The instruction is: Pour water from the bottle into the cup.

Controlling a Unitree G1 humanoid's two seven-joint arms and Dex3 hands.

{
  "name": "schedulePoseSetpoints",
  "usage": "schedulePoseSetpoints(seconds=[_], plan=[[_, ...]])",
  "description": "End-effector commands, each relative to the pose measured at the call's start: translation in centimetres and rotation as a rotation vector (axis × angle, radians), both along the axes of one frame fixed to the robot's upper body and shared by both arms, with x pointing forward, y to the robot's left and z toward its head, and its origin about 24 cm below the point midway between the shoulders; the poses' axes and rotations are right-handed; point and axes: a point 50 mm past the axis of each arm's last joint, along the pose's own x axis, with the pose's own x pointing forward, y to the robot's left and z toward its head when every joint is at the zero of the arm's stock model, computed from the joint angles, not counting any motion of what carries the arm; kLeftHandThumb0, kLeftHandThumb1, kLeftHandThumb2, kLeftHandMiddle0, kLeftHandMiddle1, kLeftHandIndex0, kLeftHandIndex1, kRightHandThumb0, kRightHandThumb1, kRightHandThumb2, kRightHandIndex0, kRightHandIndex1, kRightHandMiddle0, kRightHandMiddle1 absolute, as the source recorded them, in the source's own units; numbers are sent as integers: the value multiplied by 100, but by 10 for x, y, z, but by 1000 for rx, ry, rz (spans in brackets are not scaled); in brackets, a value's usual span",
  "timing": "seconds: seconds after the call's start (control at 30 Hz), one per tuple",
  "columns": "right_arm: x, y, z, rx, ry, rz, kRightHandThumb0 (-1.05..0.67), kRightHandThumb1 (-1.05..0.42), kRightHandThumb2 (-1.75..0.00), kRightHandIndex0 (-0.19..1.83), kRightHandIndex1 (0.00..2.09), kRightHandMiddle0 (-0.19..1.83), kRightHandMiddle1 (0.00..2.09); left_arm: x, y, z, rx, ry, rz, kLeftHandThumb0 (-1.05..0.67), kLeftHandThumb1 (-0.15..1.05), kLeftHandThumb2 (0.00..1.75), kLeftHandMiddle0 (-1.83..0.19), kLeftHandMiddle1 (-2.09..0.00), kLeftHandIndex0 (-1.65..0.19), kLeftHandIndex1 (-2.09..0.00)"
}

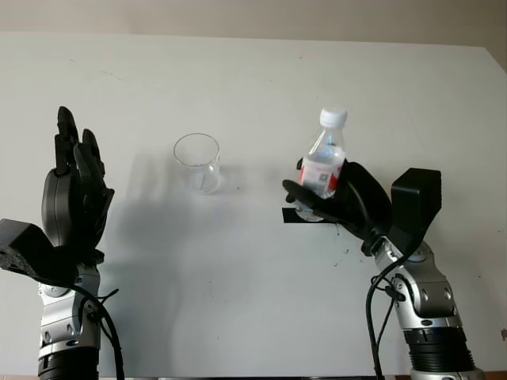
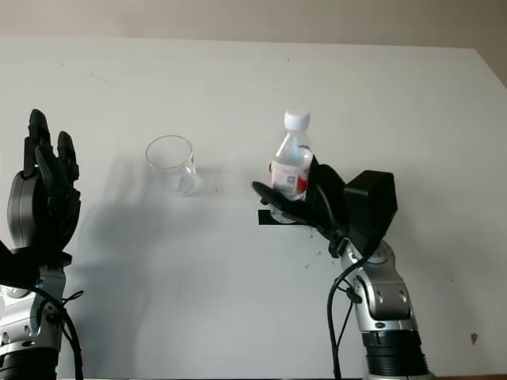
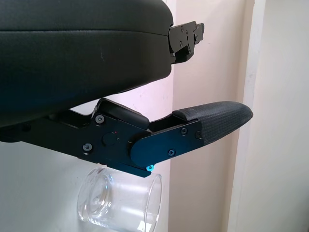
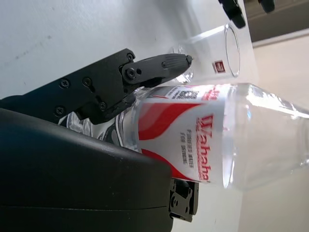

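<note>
Item 1, right hand [image 1: 337, 198]: centre-right of the head frame, fingers wrapped around the lower body of the bottle [image 1: 325, 166], which I hold about upright over a black tape mark [image 1: 291, 215] on the counter [image 1: 253, 79]. I cannot tell whether its base touches the surface.

Item 2, left hand [image 1: 75, 186]: left of the frame, raised, open, holding nothing, well apart from the cup [image 1: 197, 162].

Risks, my judgement:
- The white cap [image 1: 333, 118] looks in place; tipping before it comes off would pour nothing.
- The grip sits low on a smooth, label-wrapped body; the bottle could twist or slip as I tilt it.
- The cup stands free, unsteadied; a knock from the bottle neck would topple it.
- Its mouth is modest; a fast tilt would splash onto the counter.

Containers:
- Bottle: clear plastic, red-and-white label; water level not readable.
- Cup: clear, upright, upper centre-left; appears empty.
</note>
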Motion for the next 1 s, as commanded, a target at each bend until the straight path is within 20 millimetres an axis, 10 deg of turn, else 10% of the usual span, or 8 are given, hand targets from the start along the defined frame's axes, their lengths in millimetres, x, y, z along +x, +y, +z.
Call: schedulePoseSetpoints(seconds=[0.0,0.6,0.8,0.97], plan=[[-8,-5,-17,-37,44,-8,-34,-105,-24,1,209,-19,209,-2,4,-1,11,2,4,-78,105,73,17,-5,19,-1],[-19,0,-37,-12,-103,-63,-52,-104,-6,-18,205,-18,208,-1,8,1,34,4,17,-79,105,73,18,-5,19,0],[-22,2,-40,43,-74,-64,-55,-103,-5,-17,134,-19,137,0,8,2,34,4,20,-79,105,73,17,-6,19,0],[-23,1,-40,36,-87,-69,-62,-102,-5,3,26,-11,51,0,8,2,42,12,31,-80,105,73,17,-6,19,-1]])
